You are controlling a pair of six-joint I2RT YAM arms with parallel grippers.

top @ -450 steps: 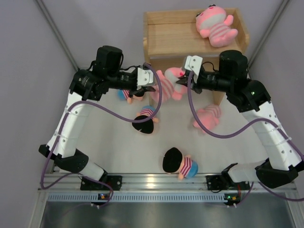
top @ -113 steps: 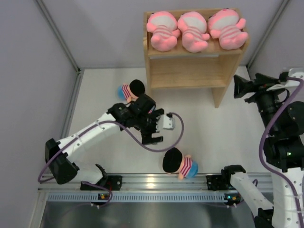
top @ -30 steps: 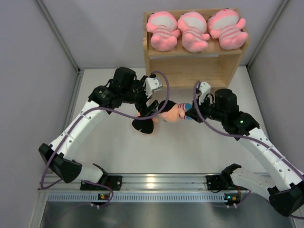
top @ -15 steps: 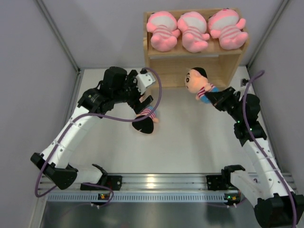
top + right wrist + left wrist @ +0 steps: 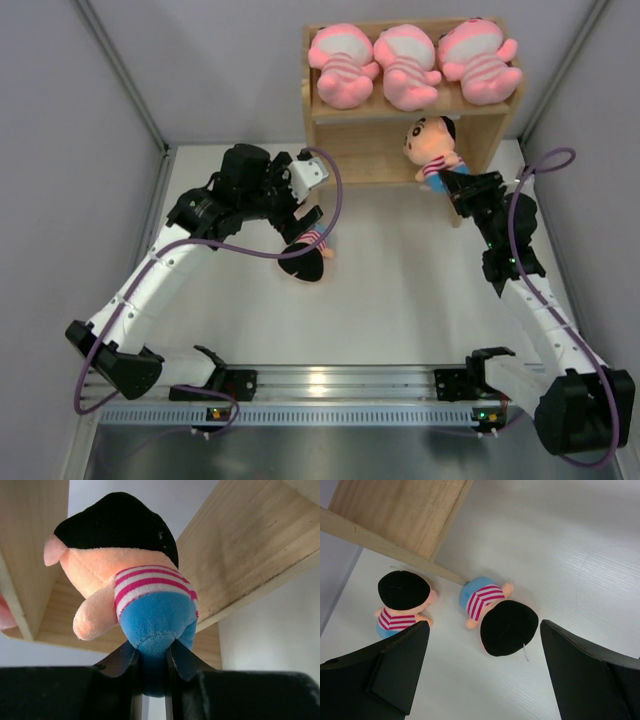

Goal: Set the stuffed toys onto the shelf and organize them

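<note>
Three pink stuffed toys (image 5: 343,65) (image 5: 408,67) (image 5: 480,60) lie in a row on the top tier of the wooden shelf (image 5: 372,165). My right gripper (image 5: 452,180) (image 5: 152,665) is shut on the blue shorts of a black-haired doll (image 5: 430,142) (image 5: 132,580). It holds the doll at the right front of the shelf's (image 5: 250,540) lower tier. My left gripper (image 5: 301,204) (image 5: 484,625) hangs open over a doll (image 5: 303,258) (image 5: 500,617) lying face down on the table. Another doll (image 5: 402,602) lies by the shelf's (image 5: 395,515) left foot, hidden under the arm in the top view.
Grey walls close in the white table (image 5: 400,300) on the left, right and back. The metal rail (image 5: 330,385) with both arm bases runs along the near edge.
My right gripper has carried the doll up and to the right, to the lower tier's opening. The left arm has moved and is now open.
</note>
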